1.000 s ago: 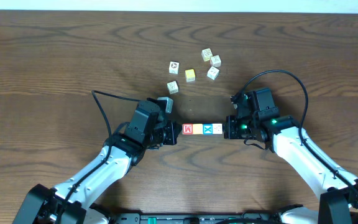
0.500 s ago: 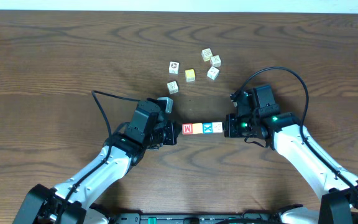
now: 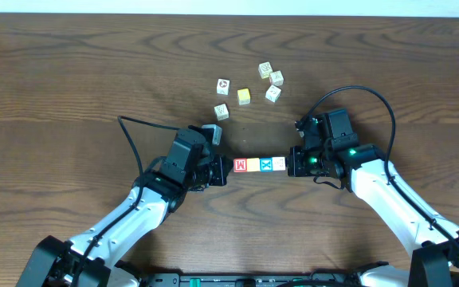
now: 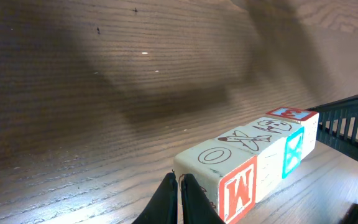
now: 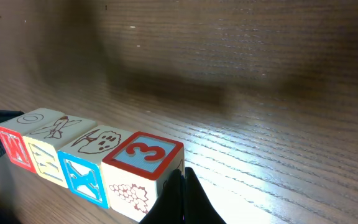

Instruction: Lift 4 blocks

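Four blocks form a tight row: red-faced [image 3: 241, 165], yellow-orange [image 3: 253, 165], blue X [image 3: 266, 165] and whitish [image 3: 278, 164]. My left gripper [image 3: 228, 169] is shut, its tip pressed against the red-faced end [image 4: 238, 186]. My right gripper [image 3: 290, 163] is shut too, its tip against the whitish end block [image 5: 145, 155], which has a red 3 on its back side. The row is squeezed between the two tips. Its shadow lies apart from it on the wood, so it seems to hang slightly above the table. The left tips [image 4: 180, 186] and right tips [image 5: 182, 186] hold nothing between them.
Several loose cubes lie behind the row: whitish picture cubes [image 3: 223, 84], [image 3: 221, 112], [image 3: 272, 93], [image 3: 265, 70] and a pale yellow one [image 3: 244, 96]. A black cable [image 3: 373, 100] arcs over the right arm. The table's back edge [image 3: 229, 16] runs along the top.
The right wrist has barely moved. The row of blocks stays pinched between the two tips in about the same place.
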Robot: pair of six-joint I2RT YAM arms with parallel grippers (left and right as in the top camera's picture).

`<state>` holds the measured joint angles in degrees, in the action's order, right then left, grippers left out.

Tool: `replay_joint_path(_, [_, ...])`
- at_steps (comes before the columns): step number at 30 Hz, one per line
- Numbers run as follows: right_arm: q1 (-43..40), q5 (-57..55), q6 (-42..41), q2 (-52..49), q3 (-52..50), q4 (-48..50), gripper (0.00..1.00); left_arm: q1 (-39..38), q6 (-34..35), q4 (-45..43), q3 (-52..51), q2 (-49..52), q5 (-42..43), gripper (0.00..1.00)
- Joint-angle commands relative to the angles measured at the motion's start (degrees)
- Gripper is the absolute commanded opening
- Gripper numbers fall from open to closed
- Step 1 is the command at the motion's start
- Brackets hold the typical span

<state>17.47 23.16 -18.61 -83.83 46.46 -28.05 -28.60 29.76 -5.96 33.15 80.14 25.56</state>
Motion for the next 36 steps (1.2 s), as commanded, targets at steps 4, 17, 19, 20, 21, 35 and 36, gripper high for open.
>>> replay_joint_path(4, [1.7, 14.9, 0.7, 0.8, 2.6, 1.0, 0.01, -2.1, -0.3, -1.6, 3.4, -1.3, 9.4, 0.07])
replay_joint_path(17, [1.7, 14.9, 0.7, 0.8, 2.6, 1.0, 0.01, -2.1, -0.3, -1.6, 3.7, -1.3, 9.4, 0.07])
replay_joint_path(19, [1.7, 14.9, 0.7, 0.9, 2.6, 1.0, 0.01, -2.1, -0.3, -1.6, 3.9, -1.3, 9.4, 0.07])
replay_joint_path(20, [1.7, 14.9, 0.7, 0.9, 2.6, 1.0, 0.01, -2.1, -0.3, -1.6, 4.0, -1.3, 9.4, 0.07])
replay_joint_path(21, [1.7, 14.9, 0.7, 1.0, 2.6, 1.0, 0.01, -2.1, -0.3, -1.6, 4.0, -1.3, 9.4, 0.07])
replay_joint_path(35, [1.7, 14.9, 0.7, 3.0, 2.6, 1.0, 0.01, -2.1, -0.3, -1.6, 4.3, -1.3, 9.4, 0.08])
replay_joint_path(36, [1.7, 14.9, 0.7, 3.0, 2.6, 1.0, 0.01, -2.1, -0.3, -1.6, 4.3, -1.3, 9.4, 0.07])
